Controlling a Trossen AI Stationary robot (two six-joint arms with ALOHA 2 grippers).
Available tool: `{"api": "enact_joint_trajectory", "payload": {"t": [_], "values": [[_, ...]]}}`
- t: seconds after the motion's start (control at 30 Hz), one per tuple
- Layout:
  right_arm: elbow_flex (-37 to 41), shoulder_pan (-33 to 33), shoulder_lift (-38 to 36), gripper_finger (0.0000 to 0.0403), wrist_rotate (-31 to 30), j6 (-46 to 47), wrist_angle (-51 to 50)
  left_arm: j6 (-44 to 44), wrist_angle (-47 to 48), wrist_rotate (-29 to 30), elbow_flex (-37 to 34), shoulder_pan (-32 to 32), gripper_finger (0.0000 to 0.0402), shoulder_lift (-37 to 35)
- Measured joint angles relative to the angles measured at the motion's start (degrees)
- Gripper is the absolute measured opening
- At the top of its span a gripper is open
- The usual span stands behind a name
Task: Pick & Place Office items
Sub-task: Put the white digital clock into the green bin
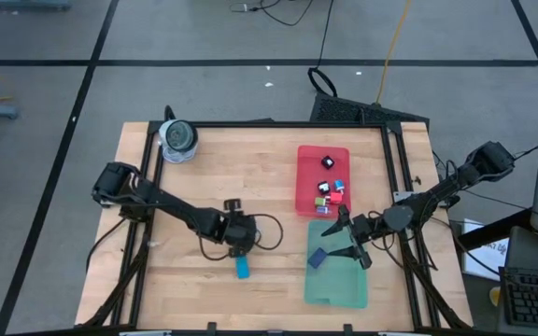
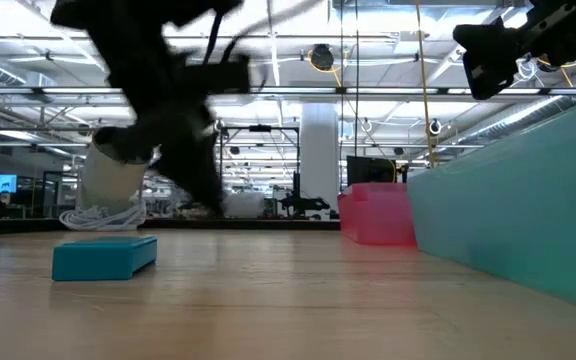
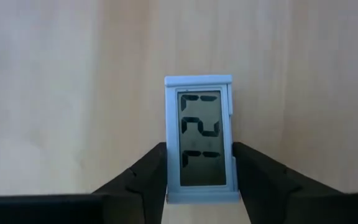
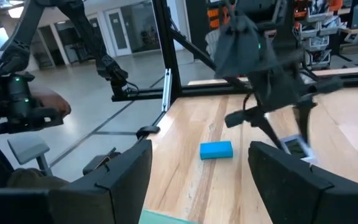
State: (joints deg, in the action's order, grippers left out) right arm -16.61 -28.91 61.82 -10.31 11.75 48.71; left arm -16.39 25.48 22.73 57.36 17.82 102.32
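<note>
Your left gripper (image 1: 241, 250) sits low over the table's middle, arm stretched in from the left edge, its fingers (image 3: 151, 177) closed on a small white digital timer. Your right gripper (image 1: 351, 238) hangs higher toward the right side, its fingers (image 4: 126, 171) parted wide and empty.

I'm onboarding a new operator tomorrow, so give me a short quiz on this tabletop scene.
1. True or false: the blue block lies inside a tray.
2. The right hand, open, hovers over: A) the grey roll, B) the green tray, C) the floor.
3. Which tray holds the cluster of small coloured pieces?
Key: 1 false, it lies on the bare table. 2 B. 3 the red tray.
</note>
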Motion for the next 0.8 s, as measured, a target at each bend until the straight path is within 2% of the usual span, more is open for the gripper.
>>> {"api": "enact_joint_trajectory", "payload": {"t": [0.23,0.37,0.43,0.57,0.7,0.8], "values": [[0.0,0.0,0.0,0.0254,-0.1,-0.1,2.0,6.1,0.6,2.0,8.2,0.2,0.0153,-0.2],[0.0,0.0,0.0,0.0254,-0.1,-0.3,2.5,3.2,0.0,0.3,11.8,0.2,0.0153,-0.4],[0.0,0.0,0.0,0.0254,-0.3,-0.8,2.3,-2.0,-0.6,-5.1,13.2,-0.5,0.0153,-0.3],[0.0,0.0,0.0,0.0254,-3.6,-4.7,1.0,-9.1,-9.3,-19.7,13.4,-2.7,0.0159,-0.4],[0.0,-0.1,1.2,0.0254,-7.5,-8.0,-0.2,-7.0,-17.6,-27.3,13.4,-3.0,0.0157,-0.4],[0.0,-0.1,3.1,0.0254,-7.8,-8.1,-0.3,-3.7,-23.4,-32.6,13.4,-2.9,0.0153,-0.4]]}}
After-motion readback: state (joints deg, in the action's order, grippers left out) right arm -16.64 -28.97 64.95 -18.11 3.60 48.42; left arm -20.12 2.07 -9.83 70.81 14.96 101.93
